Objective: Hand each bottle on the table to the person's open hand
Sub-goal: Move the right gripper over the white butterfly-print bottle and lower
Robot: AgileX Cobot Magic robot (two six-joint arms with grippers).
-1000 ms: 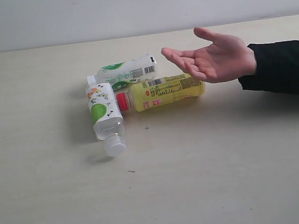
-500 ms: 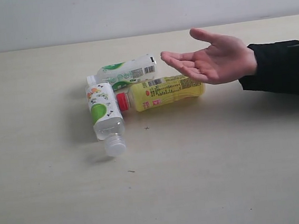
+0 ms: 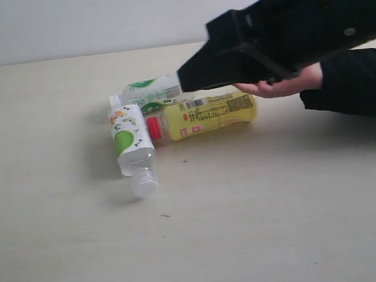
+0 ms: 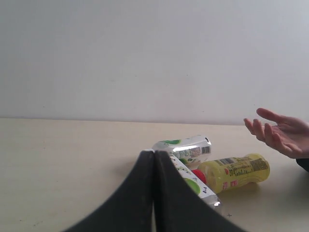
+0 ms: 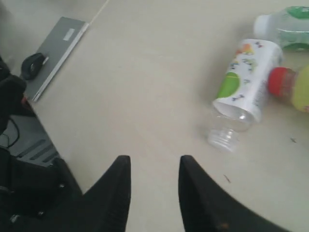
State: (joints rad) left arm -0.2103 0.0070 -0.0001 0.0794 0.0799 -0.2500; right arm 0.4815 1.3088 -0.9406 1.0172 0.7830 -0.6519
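Black fingers of the right gripper are standing apart with nothing between them, hanging over bare table near the nearest white-and-green bottle. The right arm is reaching across the exterior view and covering most of the person's open hand, leaving only a strip of palm showing beneath it. The left gripper is pressing its fingers together on nothing. Three bottles are lying on their sides in a huddle. The nearest one is pointing its clear cap toward the exterior camera. The second white-and-green bottle is lying behind it. The yellow bottle is lying just beside the hand, with its red cap against the nearest bottle. Whether any is holding liquid I cannot tell. Well apart from them, a grey panel is carrying a small black object
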